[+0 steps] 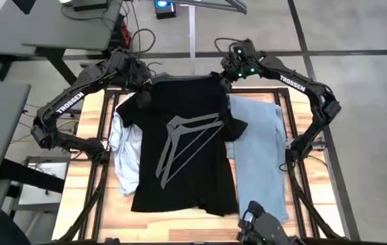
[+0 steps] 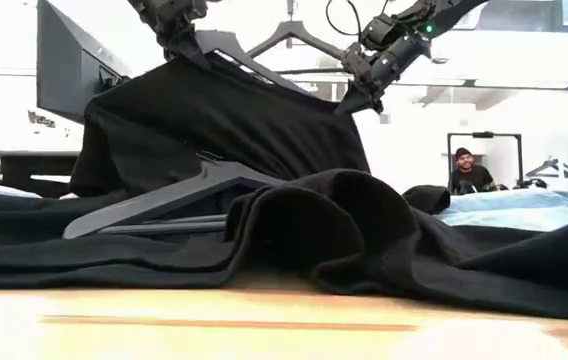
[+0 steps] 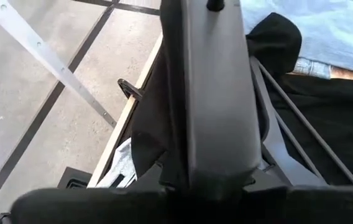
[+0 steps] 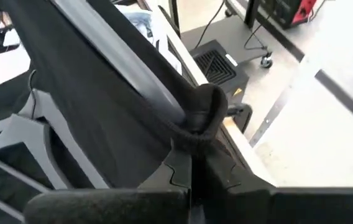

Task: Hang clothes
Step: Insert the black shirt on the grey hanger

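"TROSSEN" in white runs along the left arm (image 1: 69, 101) and right arm (image 1: 294, 83) (high view only)

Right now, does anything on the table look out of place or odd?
Yes. A grey hanger lies loose on top of the black t-shirt rather than inside it, while the right pincer lifts the shirt's top edge and the left one holds a second grey hanger in the shirt's neck at the table's far side. The shirt's lower part is rumpled on the table.

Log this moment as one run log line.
left hand: shut on second grey hanger, partly inside black t-shirt | right hand: shut on black t-shirt, far edge lifted | grey hanger: lying on shirt | jeans: flat beside
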`<state>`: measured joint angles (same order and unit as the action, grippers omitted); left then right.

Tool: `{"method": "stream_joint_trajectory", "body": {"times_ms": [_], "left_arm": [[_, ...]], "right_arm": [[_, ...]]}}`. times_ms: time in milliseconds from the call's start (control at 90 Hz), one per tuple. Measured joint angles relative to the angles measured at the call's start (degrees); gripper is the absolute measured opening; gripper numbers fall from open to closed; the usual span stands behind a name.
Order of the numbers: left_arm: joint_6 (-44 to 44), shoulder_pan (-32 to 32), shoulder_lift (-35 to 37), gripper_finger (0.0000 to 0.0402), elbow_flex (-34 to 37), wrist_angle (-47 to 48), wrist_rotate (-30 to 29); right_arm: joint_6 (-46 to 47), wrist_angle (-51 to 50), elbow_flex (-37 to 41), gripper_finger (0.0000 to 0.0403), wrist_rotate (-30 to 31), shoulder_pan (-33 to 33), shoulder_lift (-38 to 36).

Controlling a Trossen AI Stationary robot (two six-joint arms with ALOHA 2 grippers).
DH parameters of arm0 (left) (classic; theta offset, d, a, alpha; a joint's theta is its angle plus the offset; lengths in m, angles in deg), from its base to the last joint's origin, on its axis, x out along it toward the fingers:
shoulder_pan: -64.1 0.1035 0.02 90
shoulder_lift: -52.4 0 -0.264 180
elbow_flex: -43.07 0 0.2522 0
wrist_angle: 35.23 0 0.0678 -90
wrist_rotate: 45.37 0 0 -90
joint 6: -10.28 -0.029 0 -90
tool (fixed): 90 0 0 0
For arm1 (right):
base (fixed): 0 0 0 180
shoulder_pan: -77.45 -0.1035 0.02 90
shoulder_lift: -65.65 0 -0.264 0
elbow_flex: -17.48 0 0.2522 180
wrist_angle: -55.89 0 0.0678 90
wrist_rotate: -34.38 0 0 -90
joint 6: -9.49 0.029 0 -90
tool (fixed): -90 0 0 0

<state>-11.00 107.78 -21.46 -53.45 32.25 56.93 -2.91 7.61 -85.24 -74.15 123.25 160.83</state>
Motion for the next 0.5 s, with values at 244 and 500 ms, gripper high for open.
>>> {"method": "stream_joint_trajectory", "body": {"times_ms": [244, 500], "left_arm": [[-0.1, 0.0, -0.6, 0.0025, 0.5, 4.7, -0.5], [0.9, -0.2, -1.7, 0.0024, 0.4, 1.4, -0.6]], "right_arm": [[-3.2, -0.4, -7.0, 0.0, 0.8, -2.5, -0.6], [-3.9, 0.0, -10.8, 0.0, 0.8, -8.8, -0.5]]}}
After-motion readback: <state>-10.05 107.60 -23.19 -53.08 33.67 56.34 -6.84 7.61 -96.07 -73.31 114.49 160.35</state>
